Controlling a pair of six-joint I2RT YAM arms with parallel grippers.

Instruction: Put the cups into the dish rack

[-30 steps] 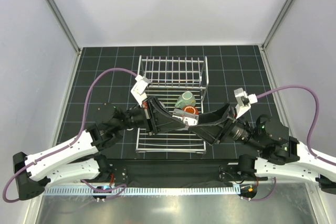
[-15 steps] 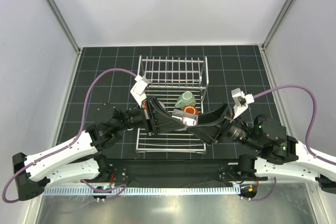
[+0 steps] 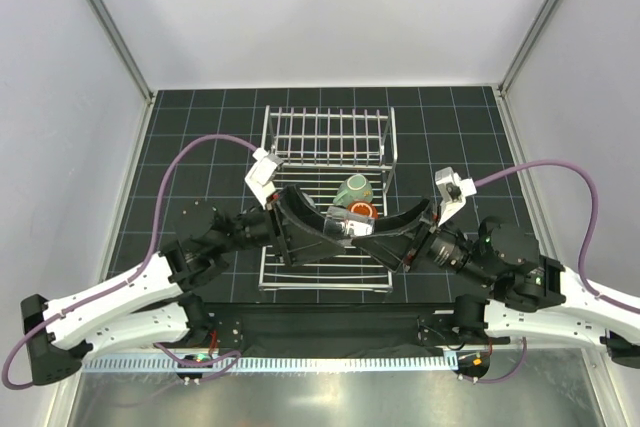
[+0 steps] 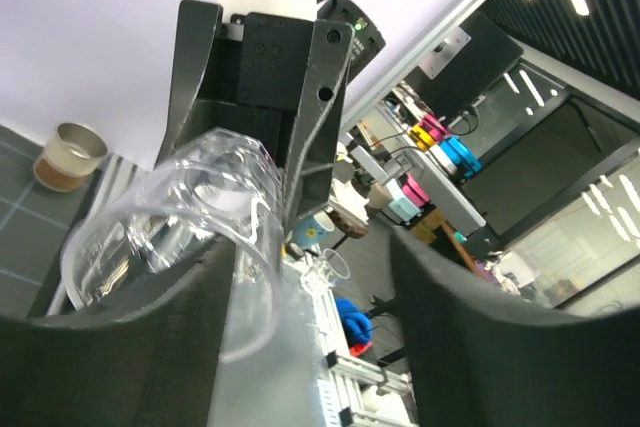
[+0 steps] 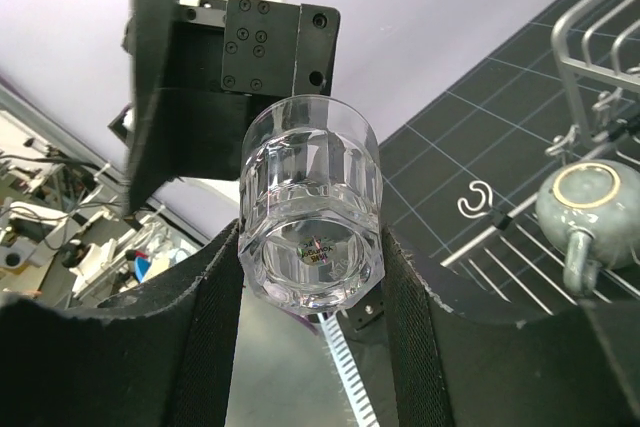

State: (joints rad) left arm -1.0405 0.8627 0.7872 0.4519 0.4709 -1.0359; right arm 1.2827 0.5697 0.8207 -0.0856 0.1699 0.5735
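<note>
My right pincer (image 5: 312, 282) grips the small clear glass (image 5: 310, 177), faceted and thick-bottomed, over the near rods of the dish rack (image 3: 300, 265). My left pincer (image 4: 320, 257) gapes, the glass by one finger. Beyond sit the grey-green mug (image 3: 355, 189) and the orange-brown mug (image 3: 362, 210).

The dish rack (image 3: 330, 137) sits mid-worktop (image 3: 180, 127), its upright barred section at the far end. On its flat base the round mug (image 3: 354, 189) sits just behind a second mug (image 3: 362, 211). Above the base's near half, the clear glass (image 5: 312, 217) sits between the right end effector's (image 5: 312, 239) fingers, with the left end effector (image 4: 310, 247) immediately to its left. A C-shaped hook (image 5: 478, 199) juts from the side of the rack.
</note>
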